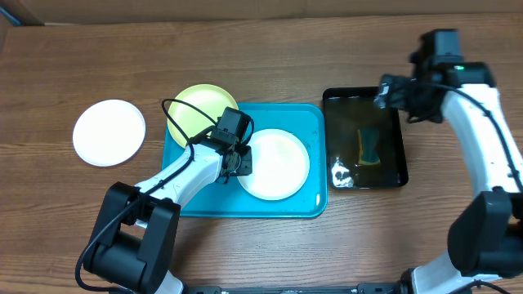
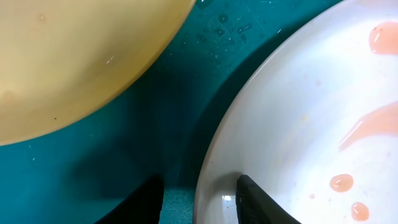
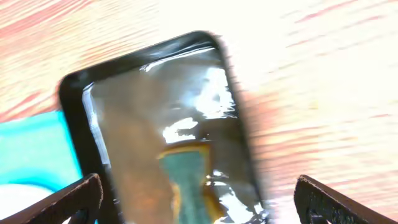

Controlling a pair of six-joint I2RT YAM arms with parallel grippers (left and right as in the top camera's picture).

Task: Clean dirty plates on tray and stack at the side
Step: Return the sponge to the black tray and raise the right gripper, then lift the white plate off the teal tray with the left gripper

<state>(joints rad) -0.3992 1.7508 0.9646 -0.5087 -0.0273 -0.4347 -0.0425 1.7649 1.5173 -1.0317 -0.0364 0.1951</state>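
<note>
Left claw [image 2: 200,184]: fingers [image 2: 258,202] apart, straddling the near rim of the smeared white plate [image 2: 298,124]. One finger sits over the plate's inside. The other is outside the plate, over the turquoise tray [image 2: 161,99], and a strip of tray shows between it and the rim, so no clamping is seen. Only the fingertips show; the rest is cut off at the frame bottom.

Orange-pink smears [image 2: 367,124] lie on the plate ahead of the inner finger, partly cut by the frame edge. From overhead the claw body hides this rim.

The yellow-green plate [image 2: 68,56] is ahead on the outer-finger side, just apart from the white one and mostly out of frame. Overhead shows it overlapping the tray's corner, part of it over the counter [image 1: 270,49]. The second white plate [image 1: 109,132] lies alone on the counter, farther out on that same side and off the tray.

Right claw [image 1: 389,91]: fingers [image 3: 74,199] wide apart, holding nothing. The wrist view is blurred and overexposed. The black tray [image 3: 78,112] is below the claw, its surface full of glare. A green sponge [image 3: 186,174] lies in it, its near end cut off.
</note>
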